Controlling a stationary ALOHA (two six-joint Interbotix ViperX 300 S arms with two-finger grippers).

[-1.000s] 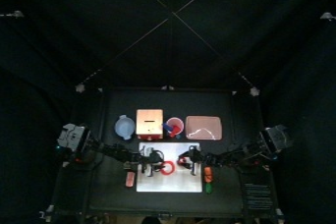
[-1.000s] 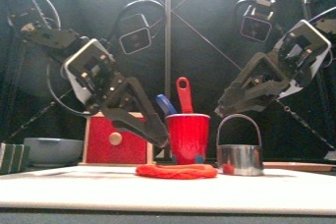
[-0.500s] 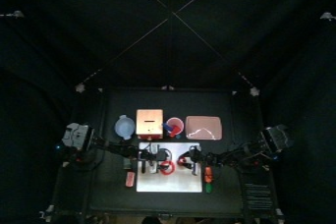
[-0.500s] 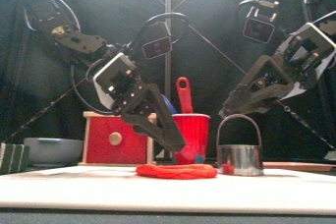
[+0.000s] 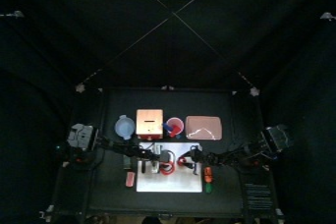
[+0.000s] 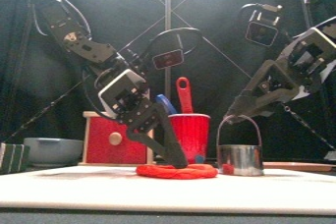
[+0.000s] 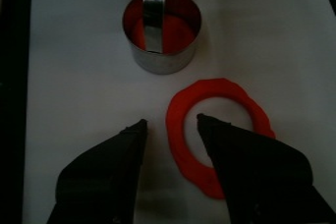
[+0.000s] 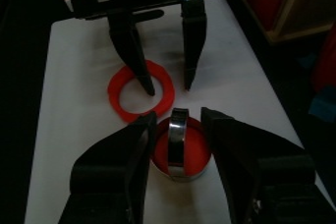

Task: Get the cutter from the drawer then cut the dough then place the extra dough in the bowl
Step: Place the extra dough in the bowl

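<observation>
Left gripper [image 7: 171,123] is hanging low over the board [image 7: 79,90]. Its jaws are standing wide apart and gripping nothing. One tip is sitting inside the dough ring [image 7: 221,88], the other outside its rim. Cutter [image 6: 241,158] is standing upright on the board, just beside the ring. Right gripper [image 8: 178,120] is hovering over it, jaws parted either side of the handle [image 7: 155,17]. Bowl [image 6: 53,150] is sitting back left.

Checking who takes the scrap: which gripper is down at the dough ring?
The left gripper: its open jaws straddle the rim of the red dough ring, while the right gripper hangs higher, over the metal cutter.
</observation>
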